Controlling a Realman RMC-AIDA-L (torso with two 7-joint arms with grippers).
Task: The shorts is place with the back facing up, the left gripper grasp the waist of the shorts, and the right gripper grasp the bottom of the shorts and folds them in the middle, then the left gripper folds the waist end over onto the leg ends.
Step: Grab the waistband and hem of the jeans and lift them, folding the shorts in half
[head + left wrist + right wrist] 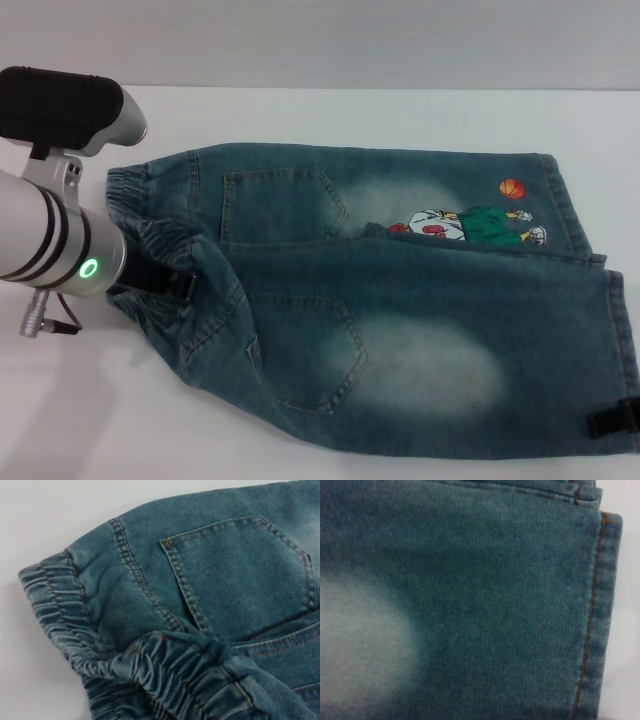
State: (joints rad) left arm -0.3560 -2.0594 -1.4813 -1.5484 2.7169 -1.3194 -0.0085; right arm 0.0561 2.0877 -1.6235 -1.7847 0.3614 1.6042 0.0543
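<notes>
On the white counter (300, 110), head view: the shorts (400, 330) lie back side up, spread from left to right, both patch pockets showing. The near leg overlaps the far leg along the middle. The waist (150, 235) is at the left end, bunched and ruffled. The bottom of the shorts (600, 300) is at the right end; the far hem carries the cartoon print (470, 225) and orange ball (512, 187). The left claw (165, 280) sits at the waist, below the silver wrist with its green ring light (89, 268); its fingers are buried in the gathered band, so whether it is clenched or released cannot be told. The right claw (612, 420) shows only as a black piece at the near right hem; its state cannot be told either.

Left wrist view: the elastic band is crumpled and folded over itself, next to one back pocket (240, 575). No fingers are visible.

Right wrist view: flat denim with a whitish worn patch (360, 640) and a straight stitched hem (600, 615) lying on the counter. No fingers are visible.
</notes>
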